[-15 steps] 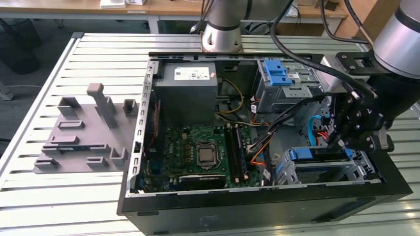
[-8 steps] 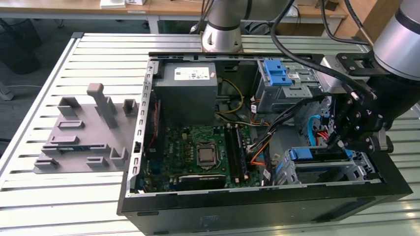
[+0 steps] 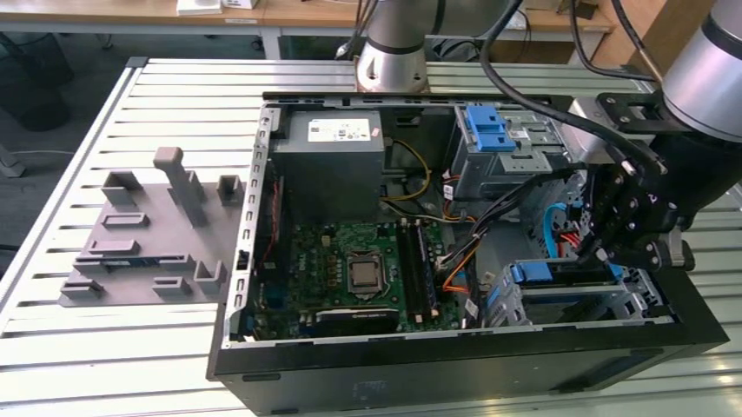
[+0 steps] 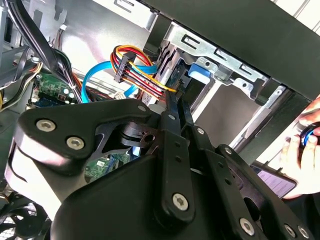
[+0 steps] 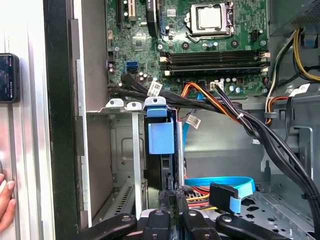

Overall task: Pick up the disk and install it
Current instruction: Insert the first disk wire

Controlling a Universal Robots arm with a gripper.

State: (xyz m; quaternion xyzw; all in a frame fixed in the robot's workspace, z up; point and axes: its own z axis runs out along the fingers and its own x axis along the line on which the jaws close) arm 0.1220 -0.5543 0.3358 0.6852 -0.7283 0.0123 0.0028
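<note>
The disk [image 3: 568,272] is off the table and down in the case's drive bay [image 3: 644,300]. In the exterior view the bay sits at about four o'clock from the motherboard [image 3: 360,261], in the corner of the case across from the power supply [image 3: 336,143] at eleven o'clock. So I judge the picking up done and the installing well along.

My gripper [image 3: 592,256] hangs over that bay, fingers reaching down into it. In the first wrist view the disk [image 5: 161,136] stands on edge between the bay's metal rails [image 5: 134,150], its blue caddy end facing the motherboard's edge. My gripper [image 5: 174,192] is at its other end, the jaws drawn in narrow on either side of the thin slab. They look clamped on it, though my own linkage covers the contact, so I say that with some reserve. In the second wrist view my gripper [image 4: 174,102] points at the same slot, just beside the red, yellow and orange cable bundle [image 4: 135,67] and a blue tab [image 4: 200,70] in the bay frame.

What is left, as I judge it, is the seating. I cannot tell whether the caddy is pushed fully home or latched, and I have not let go. The blue flat cable [image 5: 220,182] lies loose on the case floor near the bay, joined to nothing I can make out.

A grey fixture [image 3: 151,234] sits on the table at nine o'clock, right beside the case. A person's hand [image 4: 300,155] rests outside the case wall.
</note>
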